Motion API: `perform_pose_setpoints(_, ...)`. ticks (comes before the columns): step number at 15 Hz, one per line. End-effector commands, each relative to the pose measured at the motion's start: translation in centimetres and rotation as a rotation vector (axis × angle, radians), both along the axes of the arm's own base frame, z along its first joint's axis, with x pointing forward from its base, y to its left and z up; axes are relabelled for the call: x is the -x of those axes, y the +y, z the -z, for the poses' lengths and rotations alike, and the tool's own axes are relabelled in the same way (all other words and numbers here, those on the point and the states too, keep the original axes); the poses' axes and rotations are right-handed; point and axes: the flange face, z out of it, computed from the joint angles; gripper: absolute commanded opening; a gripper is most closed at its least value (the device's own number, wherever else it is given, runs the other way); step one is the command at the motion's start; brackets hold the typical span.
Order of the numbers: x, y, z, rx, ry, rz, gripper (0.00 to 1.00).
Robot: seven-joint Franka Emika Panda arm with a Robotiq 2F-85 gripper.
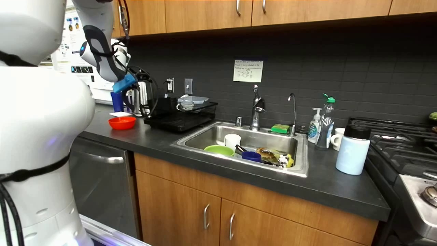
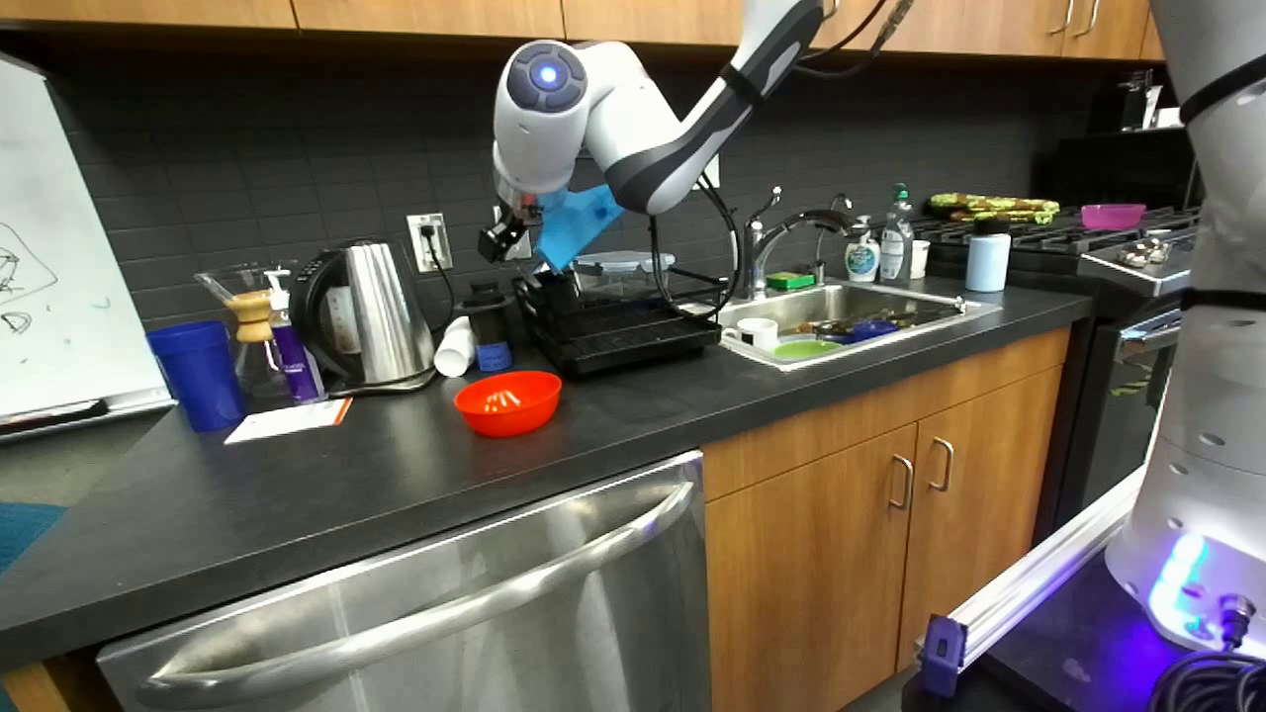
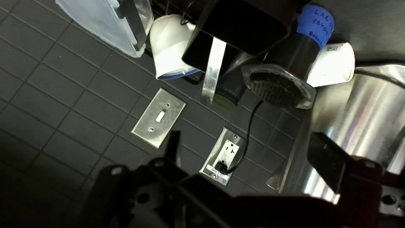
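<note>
My claw [image 3: 246, 142] hangs above the counter [image 2: 346, 485], its fingers [image 3: 327, 160] wide apart. Nearest it on the counter I see the stainless electric kettle [image 2: 388, 316] to one side and the black dish rack [image 2: 643, 351] to the other; between them are a coffee press [image 3: 295, 52] with a blue label [image 3: 316, 23] and a tilted white cup [image 3: 333, 65]. A red bowl [image 2: 505, 413] sits in front. Farther off, the sink [image 1: 302, 157] holds a white mug [image 1: 232, 140] and a green bowl [image 1: 218, 149].
</note>
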Motion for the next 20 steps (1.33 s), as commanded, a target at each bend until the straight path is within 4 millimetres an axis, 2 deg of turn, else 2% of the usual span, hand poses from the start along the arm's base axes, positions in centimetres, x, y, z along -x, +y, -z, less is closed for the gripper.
perform_pose_setpoints(1,0.7,1.4,-1.7,0.030,-0.062,0.041,1.00)
perform_pose_setpoints(3,0.9,1.7,-3.0,0.059,-0.098,0.065,1.00)
perform_pose_setpoints(7,0.8,1.3,-5.5,0.064,-0.052,0.113,1.00)
perform_pose_setpoints(14,0.3,0.3,-10.0,0.109,0.158,0.086,1.00)
perform_pose_setpoints(17,-0.5,0.8,-10.4,0.139,0.237,0.046,1.00)
perform_pose_setpoints(20,-1.7,2.2,-8.9,0.167,0.310,0.018,1.00)
